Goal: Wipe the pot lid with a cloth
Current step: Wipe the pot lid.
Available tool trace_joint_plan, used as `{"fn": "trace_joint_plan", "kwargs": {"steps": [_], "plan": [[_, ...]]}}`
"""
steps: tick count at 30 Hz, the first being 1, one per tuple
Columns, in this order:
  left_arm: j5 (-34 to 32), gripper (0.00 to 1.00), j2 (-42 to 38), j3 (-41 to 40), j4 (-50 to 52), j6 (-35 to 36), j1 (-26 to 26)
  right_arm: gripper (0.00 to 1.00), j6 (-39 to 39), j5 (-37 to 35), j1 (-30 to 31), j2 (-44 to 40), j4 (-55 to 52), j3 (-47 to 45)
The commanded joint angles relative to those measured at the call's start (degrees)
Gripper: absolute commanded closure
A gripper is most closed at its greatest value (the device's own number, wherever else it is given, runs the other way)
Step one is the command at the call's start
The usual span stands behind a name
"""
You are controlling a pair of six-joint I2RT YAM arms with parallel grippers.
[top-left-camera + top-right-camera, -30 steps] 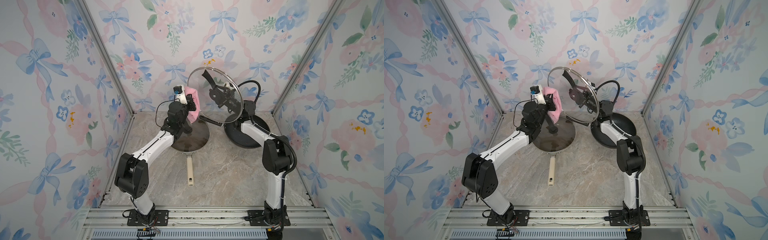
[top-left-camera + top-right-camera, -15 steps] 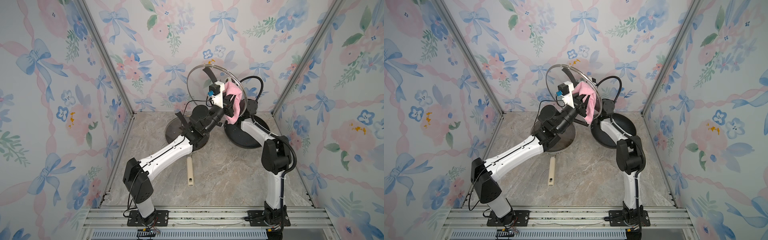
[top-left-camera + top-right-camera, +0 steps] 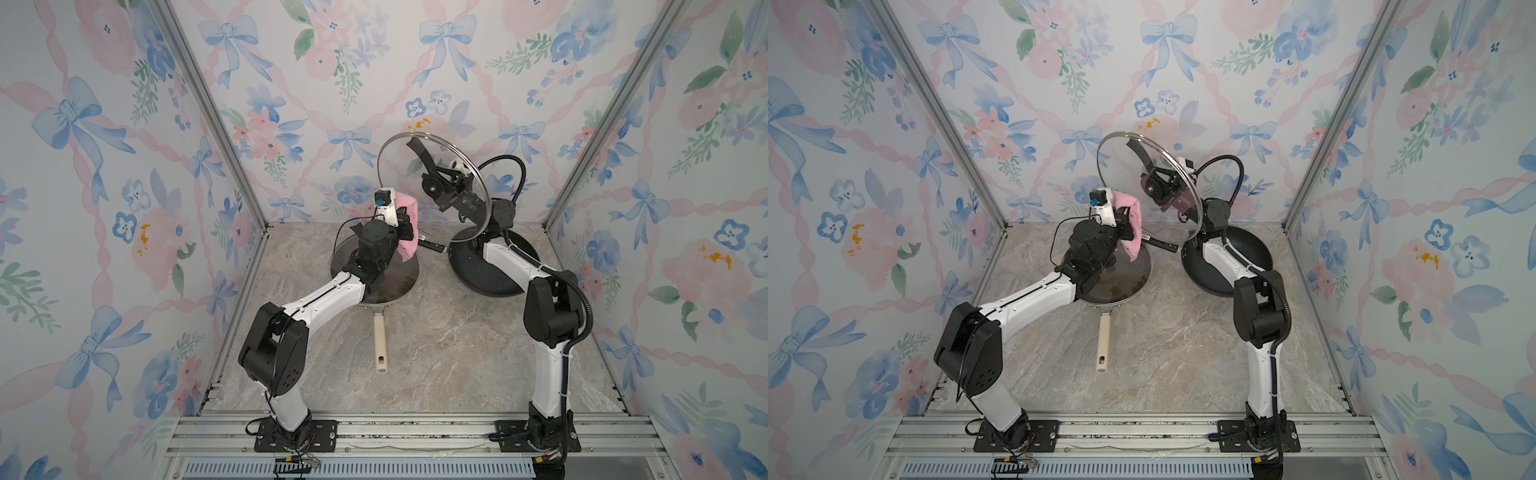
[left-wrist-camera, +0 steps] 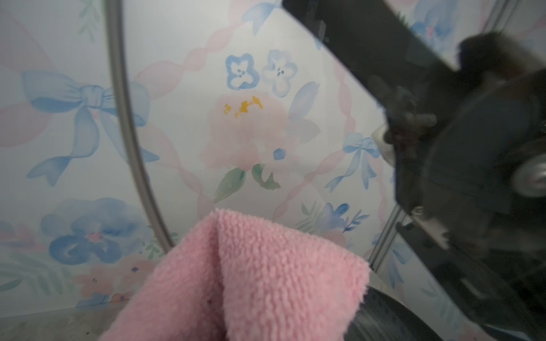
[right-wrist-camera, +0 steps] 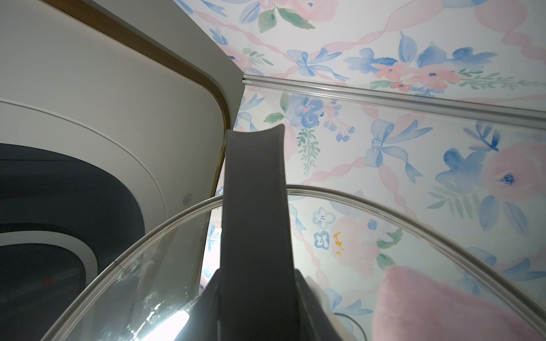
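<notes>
Left gripper [image 3: 404, 229] clamps pink cloth [image 3: 410, 245] beside lower rim of glass lid [image 3: 399, 166] (right gripper [image 3: 437, 175] pinches its handle [image 5: 254, 192]); face lies above.

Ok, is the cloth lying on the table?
No, the cloth is held in the air by the left arm, clear of the table.

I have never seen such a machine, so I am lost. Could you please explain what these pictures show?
Two robot arms stand on a table, each ending in a two-finger gripper. Two pictures look down from above; two come from cameras on the wrists. The left gripper is shut on a pink cloth. The right gripper holds a glass pot lid in the air by its black handle. On the table lie a pan with a pale handle and a dark pan.
</notes>
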State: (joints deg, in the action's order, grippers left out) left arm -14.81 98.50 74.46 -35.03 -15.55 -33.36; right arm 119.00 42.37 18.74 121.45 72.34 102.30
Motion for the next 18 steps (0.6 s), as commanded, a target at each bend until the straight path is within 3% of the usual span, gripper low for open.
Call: {"fn": "trace_joint_plan", "kwargs": {"steps": [1, 4, 9, 12, 14, 18], "plan": [[-0.1, 1.0, -2.1, 1.0, -0.3, -2.1, -1.2, 0.99, 5.7, -1.6, 0.1, -4.8, 8.1, 1.6], [4.8, 1.0, -0.9, 6.1, -0.3, 0.2, -5.5, 0.99, 6.2, -1.8, 0.2, -3.9, 8.1, 2.2], [18.6, 1.0, 0.8, 14.9, -0.2, 3.1, -13.7, 1.0, 6.7, -2.2, 0.4, -2.8, 8.1, 3.3], [24.3, 1.0, 1.1, 16.8, -0.2, 2.4, -15.7, 1.0, 7.2, -2.3, 0.4, -2.0, 8.1, 4.6], [25.7, 1.0, 1.2, 16.2, 0.0, 1.1, -15.6, 1.0, 7.2, -2.4, 0.4, -1.8, 8.1, 5.5], [20.0, 1.0, 0.4, 10.3, 1.2, 0.2, -12.9, 0.99, 7.1, -2.6, 0.3, -2.1, 8.1, 5.9]]}}
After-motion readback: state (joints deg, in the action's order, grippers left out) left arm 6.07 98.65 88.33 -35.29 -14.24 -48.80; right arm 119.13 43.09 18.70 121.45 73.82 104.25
